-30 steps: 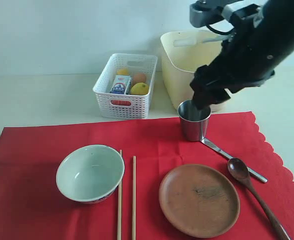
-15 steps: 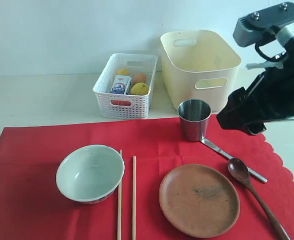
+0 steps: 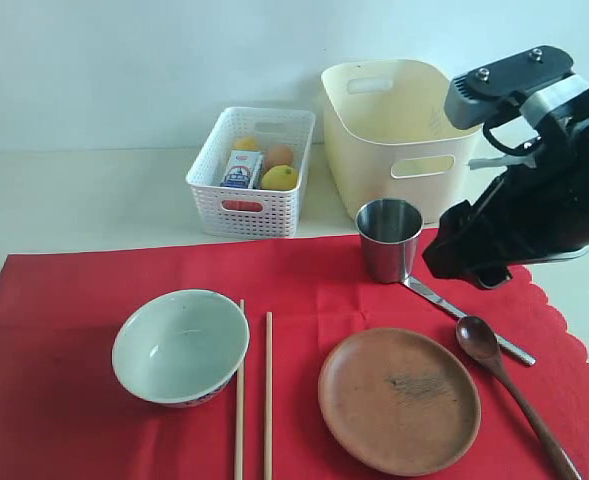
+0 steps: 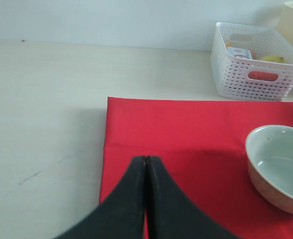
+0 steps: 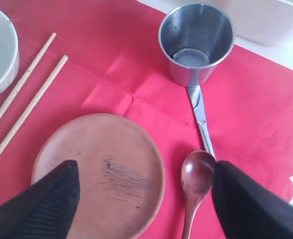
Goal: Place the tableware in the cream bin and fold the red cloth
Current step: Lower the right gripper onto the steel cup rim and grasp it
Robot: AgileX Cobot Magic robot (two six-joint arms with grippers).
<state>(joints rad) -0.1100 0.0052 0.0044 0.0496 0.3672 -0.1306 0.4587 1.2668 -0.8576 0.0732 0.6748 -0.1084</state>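
The red cloth [image 3: 64, 300] lies flat, with the tableware on it: a pale green bowl [image 3: 179, 345], two chopsticks [image 3: 268, 390], a brown plate [image 3: 399, 398], a steel cup [image 3: 389, 238], a knife [image 3: 469, 315] and a dark wooden spoon [image 3: 504, 375]. The cream bin [image 3: 399, 130] stands behind the cup. My right gripper [image 5: 145, 169] hangs open above the plate [image 5: 99, 169] and spoon [image 5: 197, 174], holding nothing; in the exterior view it [image 3: 462, 268] is right of the cup. My left gripper [image 4: 146, 158] is shut and empty over the cloth's corner [image 4: 186, 129], near the bowl [image 4: 278, 167].
A white lattice basket [image 3: 254, 170] with food items stands left of the cream bin, behind the cloth. Bare pale table [image 4: 42, 109] stretches past the cloth's left edge. The cloth's scalloped edge [image 3: 559, 310] runs along the right.
My right arm swung from above the steel cup out to the right, then came back a little left and lower. The cup stays on the cloth. Nothing else moved.
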